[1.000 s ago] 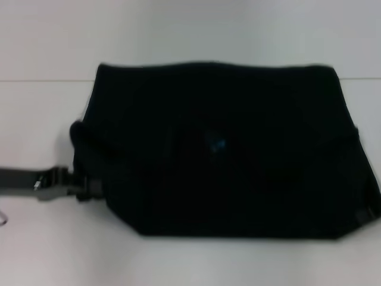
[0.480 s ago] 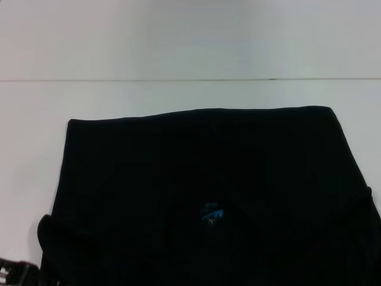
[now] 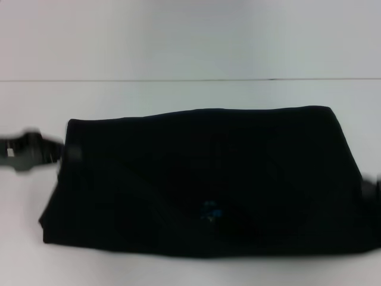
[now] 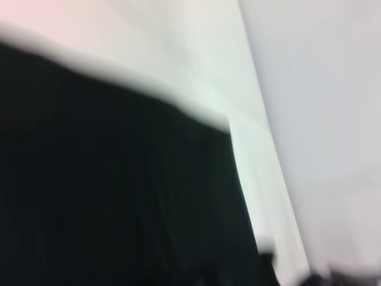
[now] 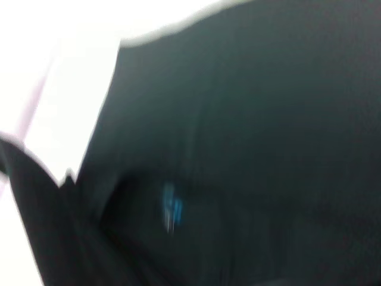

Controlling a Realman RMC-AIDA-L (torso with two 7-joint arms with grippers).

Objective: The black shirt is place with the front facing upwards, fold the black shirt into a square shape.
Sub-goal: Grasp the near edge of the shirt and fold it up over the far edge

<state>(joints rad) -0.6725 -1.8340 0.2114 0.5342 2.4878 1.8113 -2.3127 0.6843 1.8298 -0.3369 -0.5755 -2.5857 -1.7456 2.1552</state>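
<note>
One garment, the black shirt (image 3: 202, 179), lies folded into a wide band on the white table (image 3: 178, 53), its long axis running left to right. Its far edge is nearly straight and sits just short of a thin seam line (image 3: 178, 80) that crosses the tabletop from left to right. Its near edge is rounded and lies close to the near side of the table. A small blue neck label (image 3: 211, 210) shows on the upper surface, near the middle of the near edge. The lettering on the cloth cannot be made out.

The left gripper (image 3: 27, 152) stands at the far left corner of the shirt, raised above the tabletop and just beside or touching the cloth; whether its claw is wide, narrow or pinching cloth cannot be told. The right gripper (image 3: 372, 190) appears only as a dark form at the right end of the shirt, and its claw state likewise cannot be told.

In the left wrist view the shirt (image 4: 107, 190) fills most of the picture, with the pale table (image 4: 250, 119) beside its edge. In the right wrist view the shirt (image 5: 262, 131) again covers most of the picture, with the blue label (image 5: 171, 208) visible and a patch of table (image 5: 65, 107) at one side.

The tabletop is plain white; the room beyond it does not show.
</note>
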